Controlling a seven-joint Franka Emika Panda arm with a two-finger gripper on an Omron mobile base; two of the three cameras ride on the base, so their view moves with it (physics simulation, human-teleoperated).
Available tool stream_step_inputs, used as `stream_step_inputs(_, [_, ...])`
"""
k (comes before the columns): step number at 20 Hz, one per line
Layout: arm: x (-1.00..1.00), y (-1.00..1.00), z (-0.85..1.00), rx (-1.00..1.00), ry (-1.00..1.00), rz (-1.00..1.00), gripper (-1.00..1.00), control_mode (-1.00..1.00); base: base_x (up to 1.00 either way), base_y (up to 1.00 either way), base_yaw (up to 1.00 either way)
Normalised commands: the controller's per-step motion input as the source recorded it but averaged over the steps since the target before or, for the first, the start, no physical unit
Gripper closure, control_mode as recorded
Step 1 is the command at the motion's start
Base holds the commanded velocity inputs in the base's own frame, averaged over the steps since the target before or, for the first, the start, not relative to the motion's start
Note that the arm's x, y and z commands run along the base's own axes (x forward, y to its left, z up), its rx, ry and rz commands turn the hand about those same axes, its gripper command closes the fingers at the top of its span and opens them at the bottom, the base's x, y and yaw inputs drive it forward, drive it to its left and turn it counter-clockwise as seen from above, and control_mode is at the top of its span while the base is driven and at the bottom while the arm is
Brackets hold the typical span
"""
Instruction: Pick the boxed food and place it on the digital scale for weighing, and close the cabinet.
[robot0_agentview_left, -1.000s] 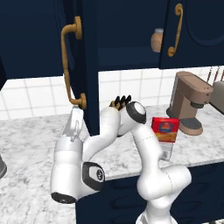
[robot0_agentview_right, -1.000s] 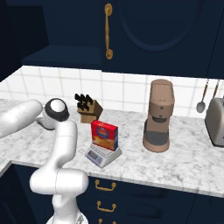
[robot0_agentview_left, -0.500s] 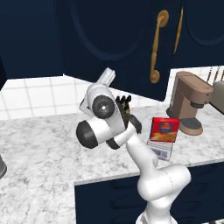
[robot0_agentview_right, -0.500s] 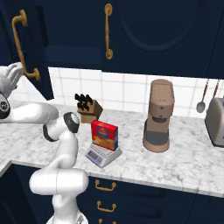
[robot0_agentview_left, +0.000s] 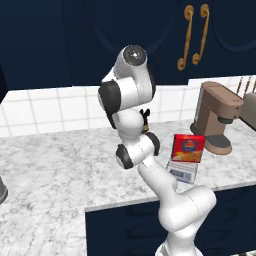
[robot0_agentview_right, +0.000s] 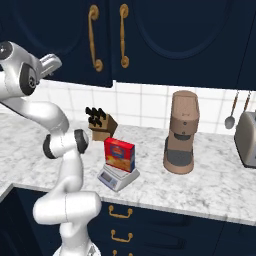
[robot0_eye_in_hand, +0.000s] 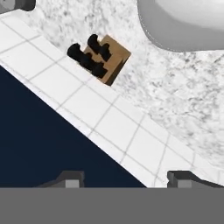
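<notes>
The boxed food, red-fronted, stands upright on the digital scale at the counter's front edge. The right door of the cabinet is shut, the left still slightly ajar, and their brass handles sit side by side. My gripper is up by the lower edge of the left door, far left of the box. Its fingertips stand apart with nothing between them. Past them lie the navy door and the white tiles.
A wooden knife block sits against the tiled wall behind the scale. To the right are a brown coffee machine, a hanging spoon and a toaster. Marble counter stretches left.
The left cabinet door has swung from wide open to nearly shut, with my arm swinging right and up along with it. The jaws have narrowed. Box and scale have stayed put.
</notes>
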Motion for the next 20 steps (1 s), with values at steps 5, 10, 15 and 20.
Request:
stream_step_inputs(5, [0.97, -0.59, 0.34, 0.12, 0.23, 0.00, -1.00, -1.00, 0.00, 0.00, 0.00])
stream_step_inputs(10, [0.91, -0.58, 0.14, 0.21, 0.03, 0.00, -1.00, -1.00, 0.00, 0.00, 0.00])
stream_step_inputs(15, [0.48, -0.73, -0.06, 0.51, -0.28, 0.15, -1.00, -1.00, 0.00, 0.00, 0.00])
stream_step_inputs(20, [0.78, -0.66, -0.07, 0.65, -0.21, 0.15, -1.00, -1.00, 0.00, 0.00, 0.00])
